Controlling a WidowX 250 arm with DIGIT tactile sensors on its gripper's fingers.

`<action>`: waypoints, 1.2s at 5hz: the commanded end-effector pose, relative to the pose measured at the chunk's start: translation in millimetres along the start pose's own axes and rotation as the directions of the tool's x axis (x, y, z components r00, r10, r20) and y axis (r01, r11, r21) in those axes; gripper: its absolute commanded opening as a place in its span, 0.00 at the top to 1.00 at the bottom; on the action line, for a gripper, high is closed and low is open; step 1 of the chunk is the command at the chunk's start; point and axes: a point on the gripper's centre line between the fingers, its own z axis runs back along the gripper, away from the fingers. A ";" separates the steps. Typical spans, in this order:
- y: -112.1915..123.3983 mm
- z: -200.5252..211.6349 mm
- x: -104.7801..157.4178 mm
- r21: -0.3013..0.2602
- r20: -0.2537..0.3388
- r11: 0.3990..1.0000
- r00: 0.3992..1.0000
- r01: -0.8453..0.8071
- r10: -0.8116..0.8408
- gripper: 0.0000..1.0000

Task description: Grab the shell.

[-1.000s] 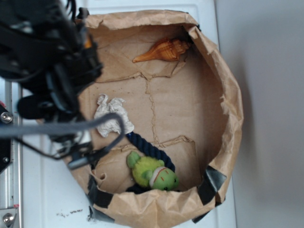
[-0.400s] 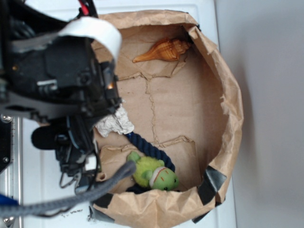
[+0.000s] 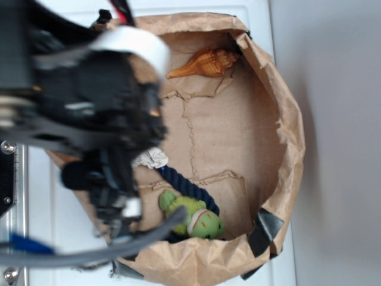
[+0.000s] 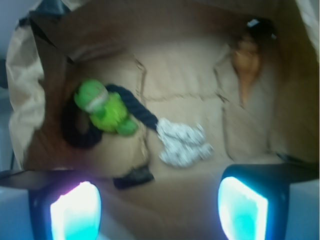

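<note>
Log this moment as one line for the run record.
phase: approach | target: shell untouched, far corner of paper-lined bin | gripper open, empty, above the paper wad | also: green plush on dark rope

soft daylight, wrist view blurred, arm [image 3: 89, 119] motion-smeared, mild shadows

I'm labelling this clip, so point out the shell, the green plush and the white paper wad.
shell [image 3: 205, 62]: exterior view, on its ribbed wide body.
green plush [image 4: 107, 111]: wrist view, on its green middle.
white paper wad [image 4: 181, 144]: wrist view, on the crumpled centre.
</note>
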 end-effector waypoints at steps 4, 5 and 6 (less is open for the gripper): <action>11.7 -73.0 62.9 0.167 0.215 0.985 0.974 0.034 -0.070 0.00; 14.4 -74.7 71.5 0.175 0.226 0.985 0.973 0.014 -0.054 0.00; 26.0 -76.4 80.9 0.198 0.231 0.980 0.973 -0.037 -0.010 0.00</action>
